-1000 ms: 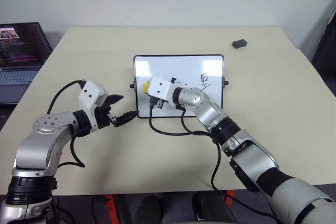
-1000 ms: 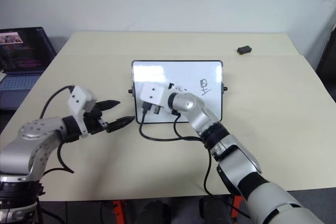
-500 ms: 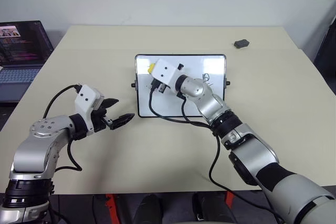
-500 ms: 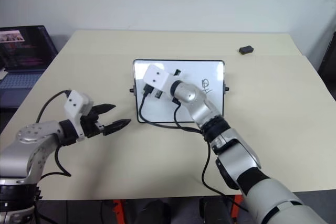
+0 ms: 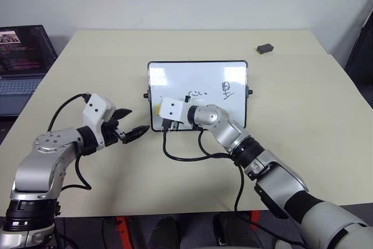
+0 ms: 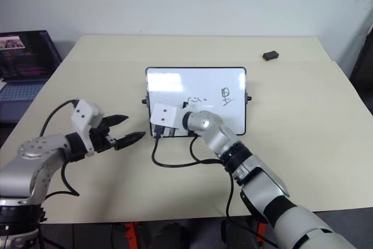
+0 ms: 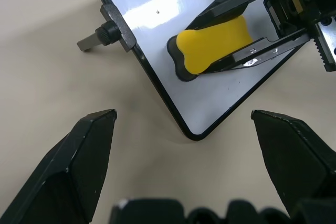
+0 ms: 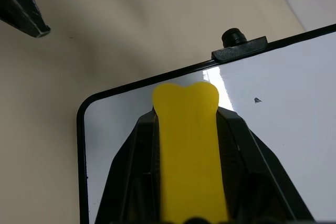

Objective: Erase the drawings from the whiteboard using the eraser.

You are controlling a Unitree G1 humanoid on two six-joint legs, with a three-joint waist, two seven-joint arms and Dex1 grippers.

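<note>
The whiteboard (image 5: 198, 94) lies flat mid-table, glossy white in a thin black frame with rounded corners and small side knobs; the drawings (image 5: 227, 89) left on it are one dark character toward its right side and a fainter scribble nearer its middle. The eraser (image 7: 215, 44), a yellow block on a dark base, sits against the board's near-left corner, pinched between the fingers of the right gripper (image 8: 189, 156) (its two black fingers flank the yellow on both sides). Half a second back that gripper was up near the board's far-left corner; it has since come down to the near edge. The left gripper (image 5: 135, 130) hovers just left of the board, jaws spread and empty. The eraser's base is mostly hidden by the fingers; the faint scribble is too thin to read.
</note>
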